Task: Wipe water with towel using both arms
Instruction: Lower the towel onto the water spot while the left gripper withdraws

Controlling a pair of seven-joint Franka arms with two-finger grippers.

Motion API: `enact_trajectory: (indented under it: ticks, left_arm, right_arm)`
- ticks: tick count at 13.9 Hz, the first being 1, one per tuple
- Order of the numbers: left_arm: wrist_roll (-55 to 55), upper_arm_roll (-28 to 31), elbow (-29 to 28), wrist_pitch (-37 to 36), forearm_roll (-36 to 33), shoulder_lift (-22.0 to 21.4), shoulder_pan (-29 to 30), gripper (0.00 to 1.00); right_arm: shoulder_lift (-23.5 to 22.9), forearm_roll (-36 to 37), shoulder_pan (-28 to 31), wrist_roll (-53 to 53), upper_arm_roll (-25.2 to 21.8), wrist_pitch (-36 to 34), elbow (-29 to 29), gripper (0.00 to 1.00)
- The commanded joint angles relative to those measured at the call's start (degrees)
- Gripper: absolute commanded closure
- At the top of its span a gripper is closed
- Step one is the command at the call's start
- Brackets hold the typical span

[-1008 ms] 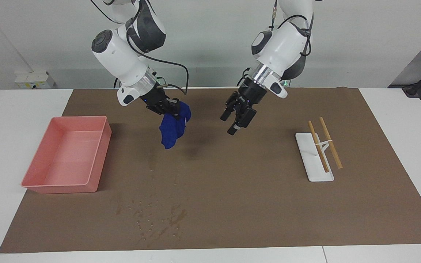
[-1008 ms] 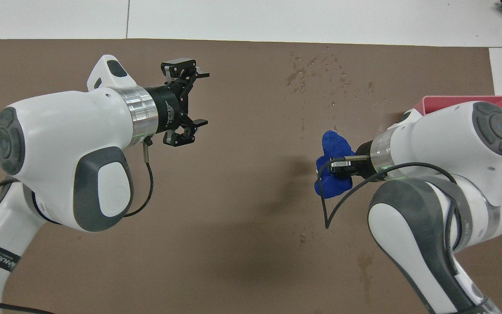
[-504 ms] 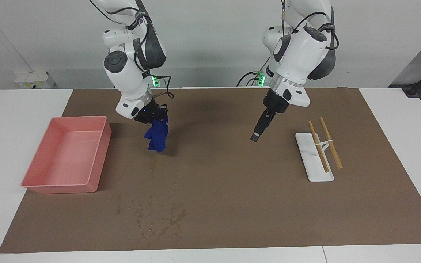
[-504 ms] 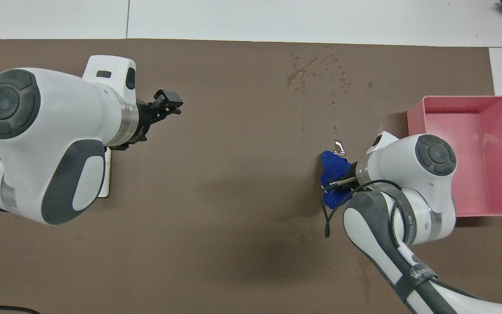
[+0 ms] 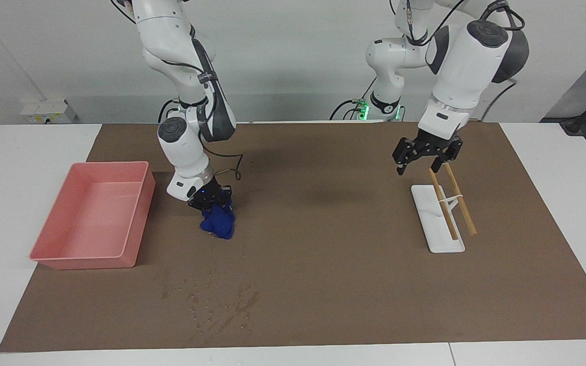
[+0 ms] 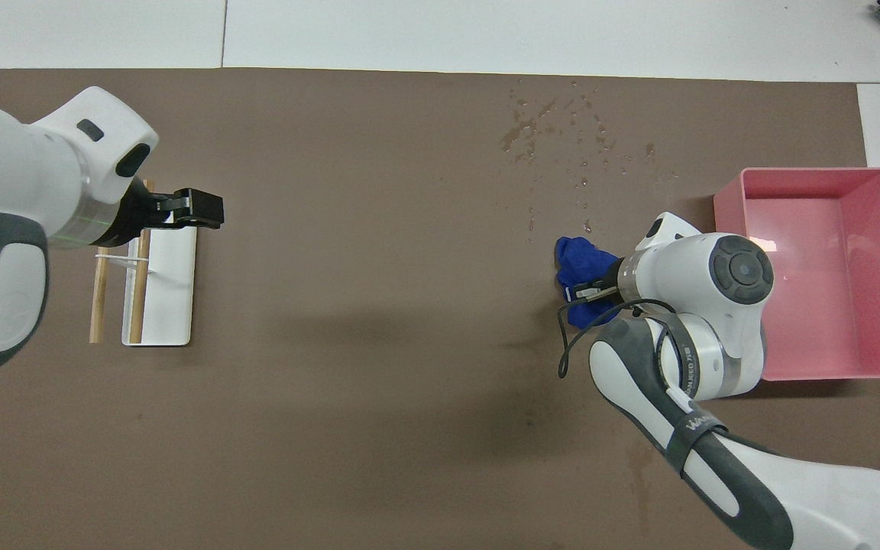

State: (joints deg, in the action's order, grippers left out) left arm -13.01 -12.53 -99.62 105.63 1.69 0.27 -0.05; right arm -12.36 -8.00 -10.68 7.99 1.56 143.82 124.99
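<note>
From the facing view, my right pincer (image 5: 215, 204) is clamped on the towel (image 5: 218, 221), which touches the brown mat (image 5: 323, 264) beside the pink tray (image 5: 94, 221). My left pincer (image 5: 423, 161) hangs spread wide over the chopstick rest (image 5: 428, 216).

From overhead, the towel (image 6: 579, 263) lies nearer to me than the water (image 6: 554, 134).

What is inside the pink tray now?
Nothing shows inside the pink tray: its floor appears bare. The right arm covers one corner, so that part cannot be seen in the overhead view.
</note>
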Motion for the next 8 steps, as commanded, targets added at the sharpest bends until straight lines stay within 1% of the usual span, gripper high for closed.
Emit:
enact_trajectory:
  ticks: [1,2,3,5,6,8]
  left_arm:
    - [3.51,-0.22,8.44,-11.80,-1.17,0.16,1.45,0.00]
    - [7.35,0.04,10.92,-14.12,-1.08,1.56,2.50,0.00]
    - [10.87,0.13,11.46,-14.84,-0.99,1.58,3.38,0.00]
    - [11.70,0.13,10.77,-14.49,-0.64,0.97,4.79,0.00]
    - [11.61,0.13,9.55,-14.58,-0.64,0.44,5.06,0.00]
    - [11.96,0.05,2.19,-12.49,-0.38,-3.15,6.81,0.00]
  right_arm:
    - [-6.26,2.64,2.42,1.86,0.38,1.81,-6.15,1.00]
    - [-7.49,2.64,2.24,1.86,0.38,2.95,-7.30,1.00]
    - [-9.24,2.64,2.07,1.86,0.38,4.44,-8.26,1.00]
    - [-11.88,2.64,1.89,1.86,0.38,5.94,-10.46,1.00]
    - [-13.11,2.72,1.89,1.86,0.38,5.86,-12.12,1.00]
    - [-14.18,4.30,1.71,1.86,0.38,5.60,-14.68,1.00]
